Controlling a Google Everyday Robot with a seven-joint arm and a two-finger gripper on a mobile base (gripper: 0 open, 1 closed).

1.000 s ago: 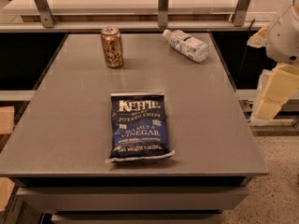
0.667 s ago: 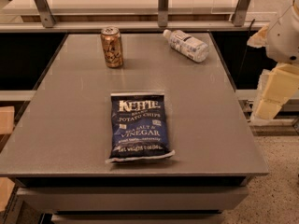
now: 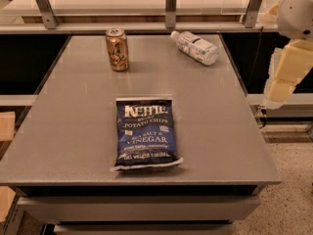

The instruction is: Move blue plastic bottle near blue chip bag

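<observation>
The blue plastic bottle [image 3: 195, 47] lies on its side at the far right of the grey table [image 3: 73, 131], white cap pointing to the back left. The blue chip bag [image 3: 145, 132] lies flat in the middle of the table, nearer the front. My gripper [image 3: 283, 77] hangs at the right edge of the view, beyond the table's right side and to the right of the bottle, holding nothing that I can see.
A gold-brown soda can [image 3: 117, 49] stands upright at the far left of the table. A metal rail with posts [image 3: 170, 4] runs behind the table's back edge. Speckled floor [image 3: 288, 195] lies to the right.
</observation>
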